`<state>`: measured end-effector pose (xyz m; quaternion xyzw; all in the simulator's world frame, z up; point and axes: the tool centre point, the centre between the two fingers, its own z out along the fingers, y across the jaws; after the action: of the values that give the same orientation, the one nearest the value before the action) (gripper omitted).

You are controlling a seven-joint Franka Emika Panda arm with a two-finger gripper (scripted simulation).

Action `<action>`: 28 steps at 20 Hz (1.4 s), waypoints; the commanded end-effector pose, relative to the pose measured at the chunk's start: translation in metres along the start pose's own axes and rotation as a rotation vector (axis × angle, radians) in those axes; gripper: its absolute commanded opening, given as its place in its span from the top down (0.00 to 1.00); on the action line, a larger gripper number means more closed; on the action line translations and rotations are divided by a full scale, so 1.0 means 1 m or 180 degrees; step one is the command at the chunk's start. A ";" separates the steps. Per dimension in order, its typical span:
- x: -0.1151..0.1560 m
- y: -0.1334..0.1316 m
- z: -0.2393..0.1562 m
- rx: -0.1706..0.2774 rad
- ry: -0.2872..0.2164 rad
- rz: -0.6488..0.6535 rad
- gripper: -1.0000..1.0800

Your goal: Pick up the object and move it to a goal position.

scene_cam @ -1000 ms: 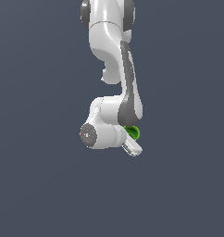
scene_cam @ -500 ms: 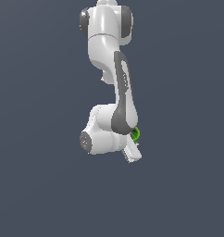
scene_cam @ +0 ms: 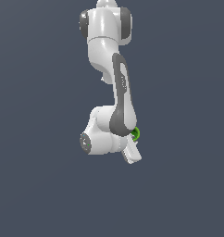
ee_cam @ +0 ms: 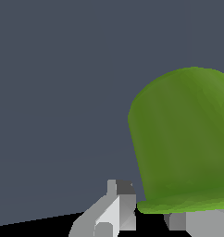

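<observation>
The object (ee_cam: 183,139), a bright green cup-like cylinder, fills much of the wrist view, and its flared rim sits right at my fingertips. My gripper (ee_cam: 148,217) has its two grey fingers (ee_cam: 119,203) apart, with the edge of the rim between them, so it is not yet shut on the object. In the exterior view only a small green arc of the object (scene_cam: 136,134) shows, beside the wrist and behind the white hand of my gripper (scene_cam: 134,144). The arm's forearm hides the rest of it.
The white arm (scene_cam: 107,51) hangs down from the top of the exterior view, folded back at the elbow. A plain dark grey-blue ground lies all around, and no other object shows in either view.
The arm's upper links have sunk slightly lower, and the wrist has shifted slightly down in the exterior view. The green object has stayed in its place throughout.
</observation>
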<state>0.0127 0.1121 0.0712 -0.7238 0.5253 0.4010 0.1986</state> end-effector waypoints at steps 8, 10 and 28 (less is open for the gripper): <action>0.000 0.000 0.000 0.0002 -0.0001 0.0002 1.00; 0.000 0.000 0.000 0.0003 0.0000 0.0000 1.00; 0.011 0.016 -0.046 0.0265 0.0096 -0.0605 1.00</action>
<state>0.0152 0.0741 0.0880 -0.7612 0.4814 0.3562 0.2488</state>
